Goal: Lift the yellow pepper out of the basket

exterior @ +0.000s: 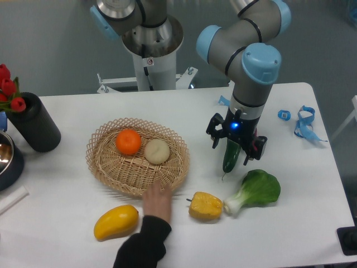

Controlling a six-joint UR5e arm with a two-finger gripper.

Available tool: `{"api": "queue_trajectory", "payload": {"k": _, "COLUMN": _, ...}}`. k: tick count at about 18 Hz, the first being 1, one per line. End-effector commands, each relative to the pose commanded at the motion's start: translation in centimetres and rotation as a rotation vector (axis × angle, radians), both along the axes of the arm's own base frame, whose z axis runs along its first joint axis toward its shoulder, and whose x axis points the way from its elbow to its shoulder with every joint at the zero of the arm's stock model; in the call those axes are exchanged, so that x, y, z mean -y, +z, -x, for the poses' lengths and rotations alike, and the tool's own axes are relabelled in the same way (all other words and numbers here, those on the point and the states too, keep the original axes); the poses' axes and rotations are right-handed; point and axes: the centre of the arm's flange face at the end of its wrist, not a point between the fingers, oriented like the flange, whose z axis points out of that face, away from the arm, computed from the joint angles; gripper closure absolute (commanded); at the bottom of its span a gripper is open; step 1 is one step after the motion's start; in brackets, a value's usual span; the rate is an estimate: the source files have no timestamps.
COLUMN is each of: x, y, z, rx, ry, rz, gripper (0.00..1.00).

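The yellow pepper (205, 205) lies on the white table, outside the basket (106, 167) and just right of its front rim. Only an orange (129, 142) and a pale round fruit (157, 151) sit in the wicker basket. My gripper (235, 148) hangs open to the right of the basket, above a long green cucumber (231, 158), and holds nothing. It is well above and behind the yellow pepper. A person's hand (159, 200) rests against the basket's front rim.
A yellow-orange mango-shaped fruit (116, 221) lies at the front left. A bok choy (256, 190) sits right of the yellow pepper. A black vase with red tulips (33, 125) and a metal bowl (6, 159) stand at the left. Blue ribbon (304, 125) lies at the back right.
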Motion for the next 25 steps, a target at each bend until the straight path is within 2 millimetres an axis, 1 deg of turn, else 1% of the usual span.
{"api": "queue_trajectory", "payload": {"k": 2, "x": 0.0, "y": 0.0, "z": 0.0, "rx": 0.000, "ry": 0.000, "rz": 0.000, "gripper": 0.00}}
{"api": "queue_trajectory", "payload": {"k": 7, "x": 0.1, "y": 0.8, "z": -0.4, "rx": -0.008, "ry": -0.002, "rz": -0.004, "gripper": 0.00}}
{"api": "queue_trajectory", "payload": {"k": 10, "x": -0.1, "y": 1.6, "z": -1.2, "rx": -0.016, "ry": -0.008, "rz": -0.007, "gripper": 0.00}}
{"api": "queue_trajectory", "payload": {"k": 11, "x": -0.7, "y": 2.1, "z": -2.1, "rx": -0.021, "ry": -0.016, "rz": -0.013, "gripper": 0.00}}
{"api": "queue_trajectory", "payload": {"k": 12, "x": -1.3, "y": 2.2, "z": -2.9, "rx": -0.018, "ry": -0.018, "rz": -0.012, "gripper": 0.00}}
{"api": "queue_trajectory", "payload": {"k": 14, "x": -2.1, "y": 1.6, "z": -4.5, "rx": 0.001, "ry": -0.020, "rz": -0.006, "gripper": 0.00}}
{"api": "queue_trajectory", "payload": {"k": 18, "x": -4.4, "y": -0.4, "z": -8.8, "rx": 0.050, "ry": -0.038, "rz": 0.020, "gripper": 0.00}}
{"api": "queue_trajectory", "payload": {"k": 20, "x": -5.9, "y": -1.8, "z": -11.1, "rx": 0.060, "ry": -0.104, "rz": 0.032, "gripper": 0.00}}
{"api": "queue_trajectory", "payload": {"k": 21, "x": -6.5, "y": -2.2, "z": -11.8, "rx": 0.059, "ry": -0.146, "rz": 0.036, "gripper": 0.00}}
{"api": "queue_trajectory", "payload": {"k": 23, "x": -8.1, "y": -3.7, "z": -13.4, "rx": 0.067, "ry": -0.231, "rz": 0.049, "gripper": 0.00}}
{"api": "queue_trajectory", "payload": {"k": 25, "x": -9.0, "y": -4.7, "z": -14.2, "rx": 0.073, "ry": -0.276, "rz": 0.058, "gripper": 0.00}}
